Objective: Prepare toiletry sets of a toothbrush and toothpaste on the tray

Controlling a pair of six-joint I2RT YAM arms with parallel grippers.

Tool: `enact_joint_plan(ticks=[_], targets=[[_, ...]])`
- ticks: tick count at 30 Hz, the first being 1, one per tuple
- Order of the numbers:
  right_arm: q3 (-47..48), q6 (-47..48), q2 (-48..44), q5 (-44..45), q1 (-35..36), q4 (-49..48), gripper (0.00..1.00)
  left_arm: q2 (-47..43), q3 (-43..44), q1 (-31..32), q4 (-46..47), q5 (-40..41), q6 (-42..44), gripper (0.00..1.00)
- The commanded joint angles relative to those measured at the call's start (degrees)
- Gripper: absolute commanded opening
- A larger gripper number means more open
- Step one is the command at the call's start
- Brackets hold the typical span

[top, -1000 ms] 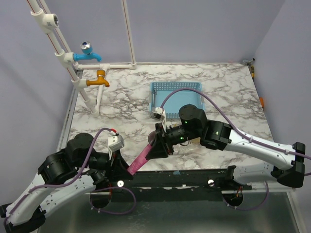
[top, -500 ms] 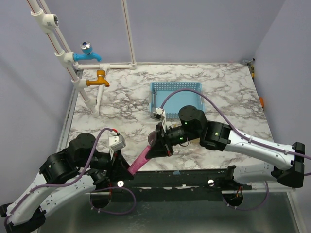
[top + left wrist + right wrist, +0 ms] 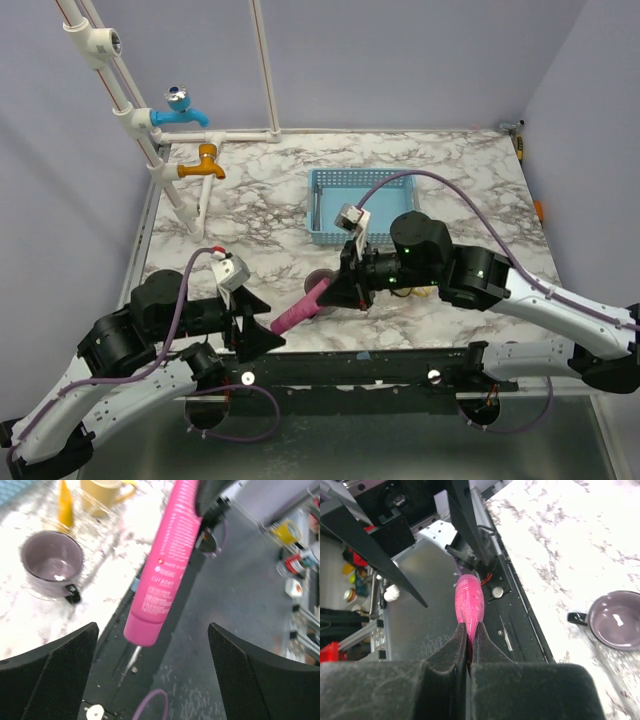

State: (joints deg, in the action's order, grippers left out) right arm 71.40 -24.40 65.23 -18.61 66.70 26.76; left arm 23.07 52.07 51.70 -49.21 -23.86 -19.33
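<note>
Gripping magenta toothpaste (image 3: 469,600) — right arm (image 3: 482,281) outstretched

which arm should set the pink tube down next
Right: the right tool is shut on the pink tube, while the left tool stands open around its end without touching it.

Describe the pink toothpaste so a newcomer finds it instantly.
At the middle of the near edge of the marble table, the right gripper pinches the pink toothpaste by its flat end. It is bright magenta with white print and held in the air, unlike the yellow tube farther back.
</note>
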Motion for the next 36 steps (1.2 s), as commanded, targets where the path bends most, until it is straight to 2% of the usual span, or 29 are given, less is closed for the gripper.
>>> enact_joint_plan(ticks=[1,10,15,22,25,36], targets=[[5.57,0.43,-3.00,10.71,0.34,8.76,0.00,0.80,2.68,-0.28,3.74,12.34,-0.09,0.92],[15.88,-3.20,-2.36,33.15,0.34,24.71,0.00,2.08,1.65,-0.29,4.11,22.27,0.33,0.97],[22.28,-4.68,1.40,42.30,0.35,33.55,0.00,1.58,-0.53,-0.25,4.98,23.42,-0.04,0.99],[26.43,-10.41,7.73,55.63,0.35,44.18,0.00,-0.55,-4.04,-0.26,6.12,28.20,-0.44,0.99],[26.61,-11.61,10.07,56.49,0.30,46.92,0.00,-1.56,-5.67,-0.29,6.58,28.42,-0.60,0.99],[21.13,-11.93,11.92,53.86,-1.74,47.74,0.00,-3.35,-6.88,-0.28,6.94,28.17,-0.97,0.99]])
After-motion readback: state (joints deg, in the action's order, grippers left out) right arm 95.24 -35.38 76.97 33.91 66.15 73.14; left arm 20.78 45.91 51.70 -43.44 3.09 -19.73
